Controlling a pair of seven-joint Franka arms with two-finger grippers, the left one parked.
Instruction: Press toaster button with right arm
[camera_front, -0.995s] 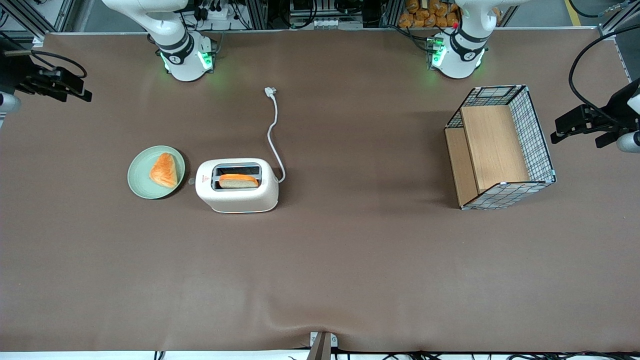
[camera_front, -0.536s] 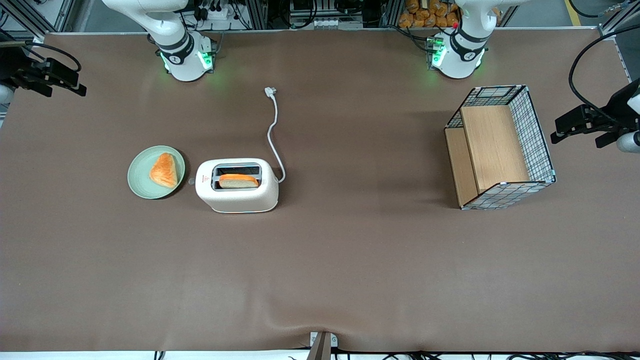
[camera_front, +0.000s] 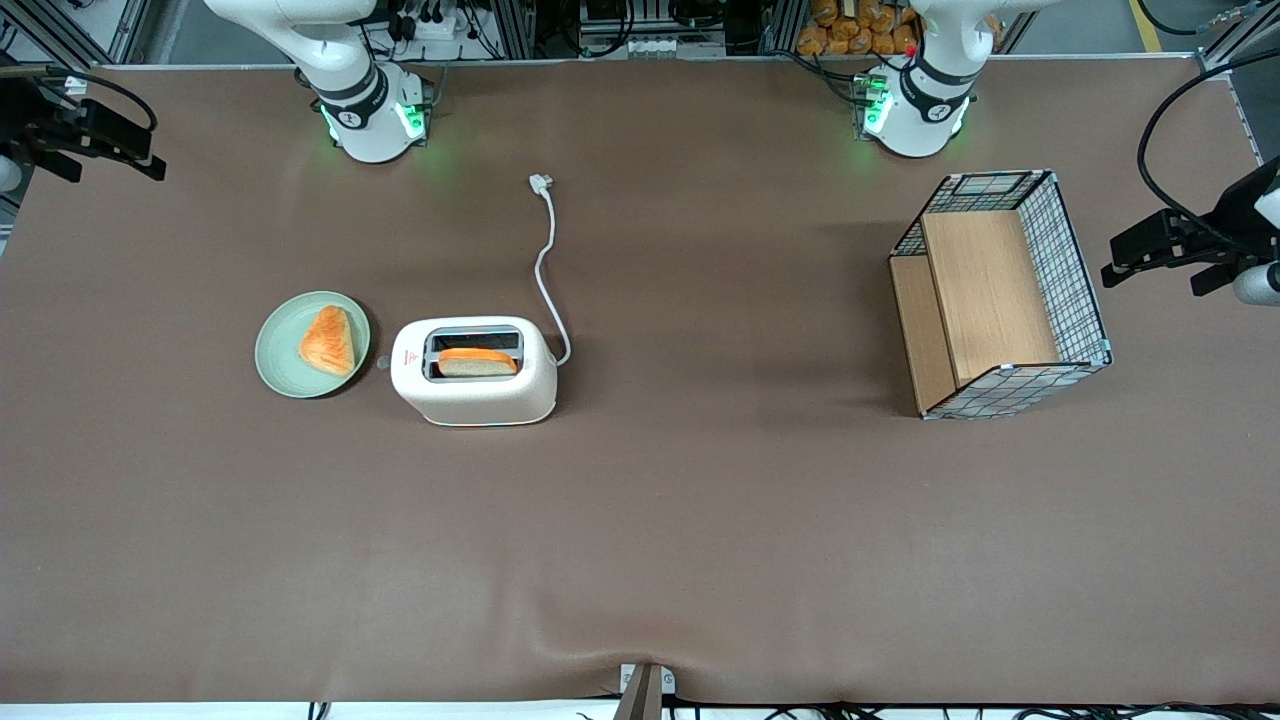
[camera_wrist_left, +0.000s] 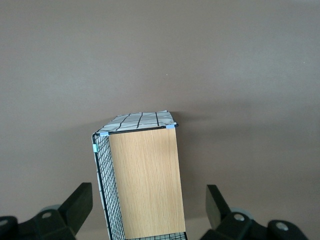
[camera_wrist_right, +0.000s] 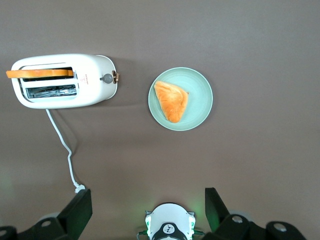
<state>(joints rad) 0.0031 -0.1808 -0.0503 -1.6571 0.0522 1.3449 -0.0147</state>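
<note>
No words or numbers can be read; the toaster (camera_front: 473, 371) bears only a small red triangle mark (camera_front: 410, 363).

Robotics lab, staged kitchen props: brown-covered table (camera_front: 700, 520), two arm bases (camera_front: 375, 120) with green lights, aluminium framing (camera_front: 500, 25), cable clutter; gripper (camera_front: 100, 150) at the working arm's end of the table.

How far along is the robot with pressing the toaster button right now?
Nothing looks done yet. The toaster has bread standing high in one slot, and the toaster button is untouched. The right arm's gripper hangs at the working arm's end of the table, open and empty, well away from the toaster. Left to do: travel over, come down onto the button and press.
</note>
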